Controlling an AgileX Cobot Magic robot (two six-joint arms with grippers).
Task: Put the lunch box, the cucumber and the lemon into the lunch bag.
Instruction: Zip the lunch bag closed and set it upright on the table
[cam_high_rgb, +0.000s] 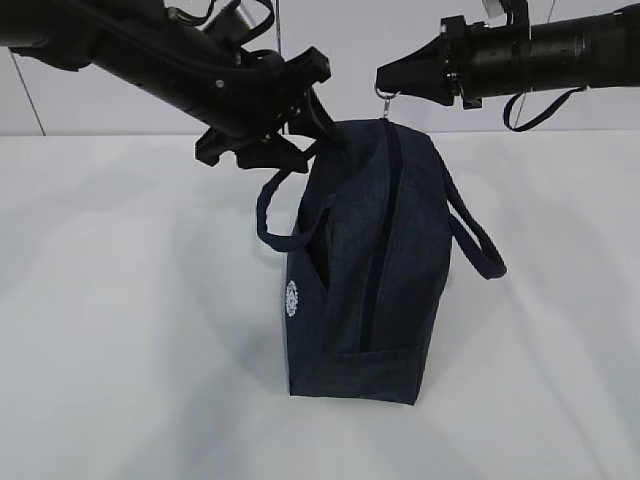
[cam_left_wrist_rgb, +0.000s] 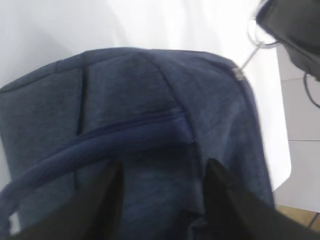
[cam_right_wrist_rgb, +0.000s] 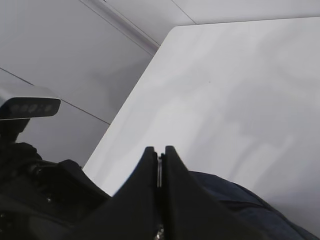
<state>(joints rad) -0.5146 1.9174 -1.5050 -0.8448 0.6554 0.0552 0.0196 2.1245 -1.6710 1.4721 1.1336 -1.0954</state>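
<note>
The dark navy lunch bag stands on its end on the white table, with its zipper running down the middle and looking shut. My left gripper is closing on the fabric at the bag's top left corner; in the left wrist view its fingers straddle a fold of the bag. My right gripper is shut on the metal ring pull just above the bag's top; the right wrist view shows thin metal pinched between the fingers. The lunch box, cucumber and lemon are out of view.
The bag's loop handles hang out to the right and to the left. A round white logo sits on its left face. The white table spreads all round; its edge shows in the left wrist view.
</note>
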